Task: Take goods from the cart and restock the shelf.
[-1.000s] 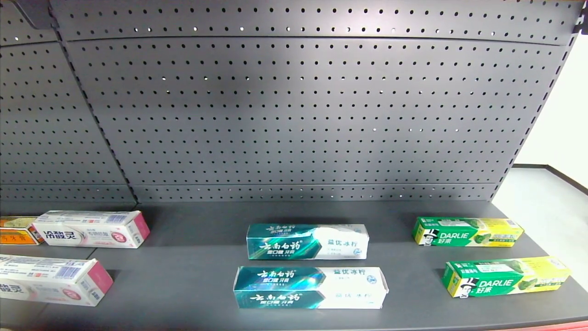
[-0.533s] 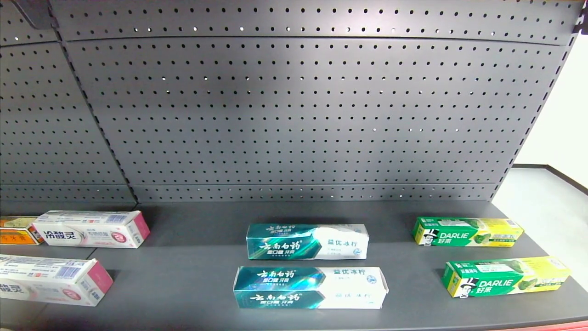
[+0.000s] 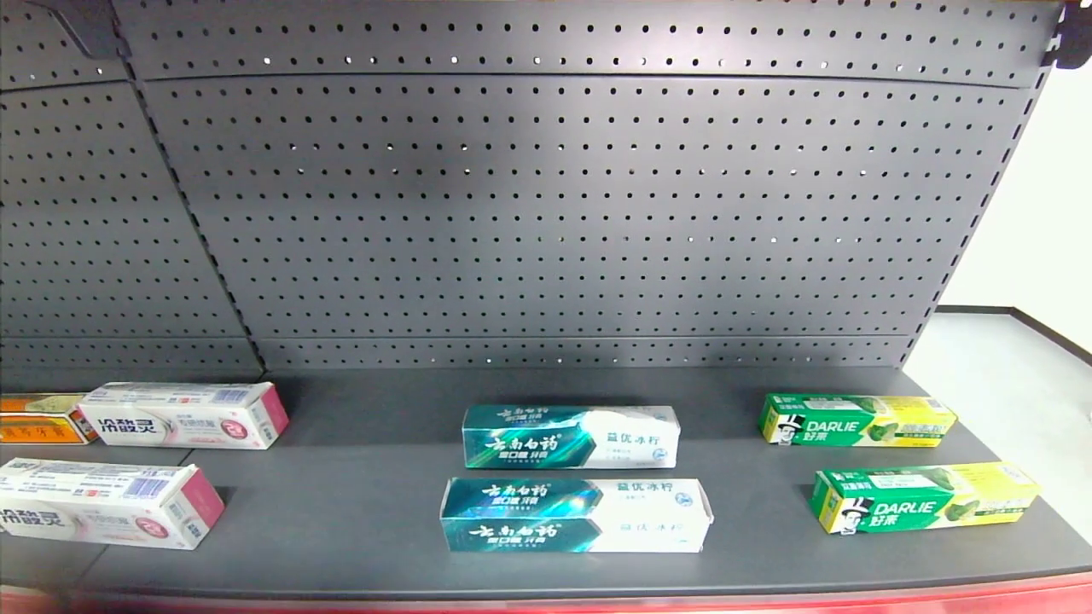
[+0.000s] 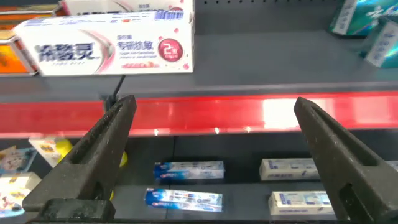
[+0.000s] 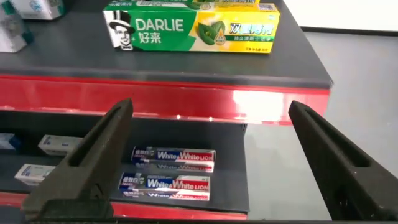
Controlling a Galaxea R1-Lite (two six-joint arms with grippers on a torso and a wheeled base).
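On shelf: two green boxes, two teal boxes, two pink boxes, two orange boxes. Both my jaws gape empty, short of the boxes.

L gripper & R gripper: matte black, long tapered wedges, rough finish.

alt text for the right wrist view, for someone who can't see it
The right gripper hangs open, its two dark fingers spread wide, in front of a grey shelf with a red front edge. A green-and-yellow toothpaste box lies on that shelf near its edge; two blue-and-white boxes lie on the level below.
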